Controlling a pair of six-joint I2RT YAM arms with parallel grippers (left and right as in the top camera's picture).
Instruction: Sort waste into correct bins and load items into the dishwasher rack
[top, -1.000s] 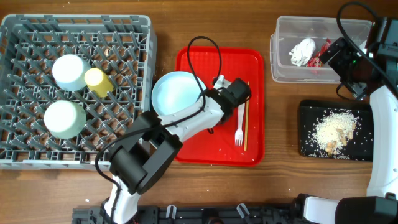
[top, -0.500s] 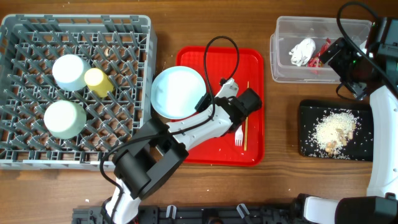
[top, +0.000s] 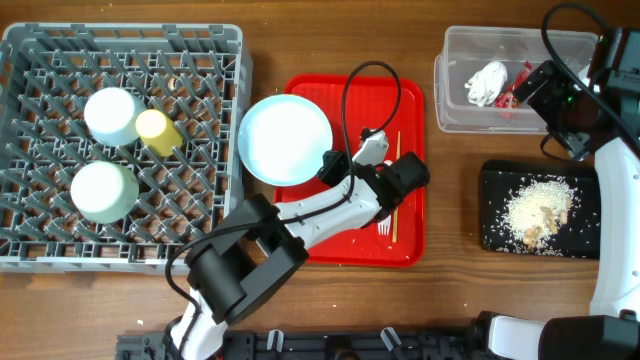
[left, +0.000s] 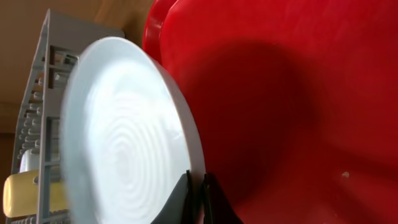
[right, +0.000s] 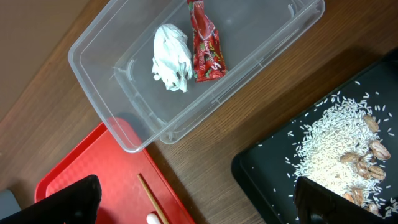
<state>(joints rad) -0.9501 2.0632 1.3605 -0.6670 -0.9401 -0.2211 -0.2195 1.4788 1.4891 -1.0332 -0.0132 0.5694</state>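
Note:
My left gripper (top: 333, 166) is shut on the rim of the light blue plate (top: 283, 138), which hangs tilted over the red tray's left edge beside the dishwasher rack (top: 120, 30). In the left wrist view the jaws (left: 198, 194) pinch the plate (left: 118, 137) edge. Two pale bowls (top: 110, 115) (top: 103, 190) and a yellow cup (top: 157, 132) sit in the rack. The fork (top: 384, 220) and chopsticks (top: 396, 195) lie on the red tray. My right gripper (right: 205, 205) stands open between the bins, holding nothing.
The clear tub (top: 452, 105) at back right holds a white tissue (right: 172, 57) and a red wrapper (right: 205, 43). The black tray (top: 495, 215) in front of it carries rice-like scraps (top: 540, 208). The red serving tray (top: 340, 235) lies mid-table, with the left arm's cable looping above it.
The left wrist has risen a little and turned. The plate has tipped up and shifted slightly toward the rack. The right arm has not moved.

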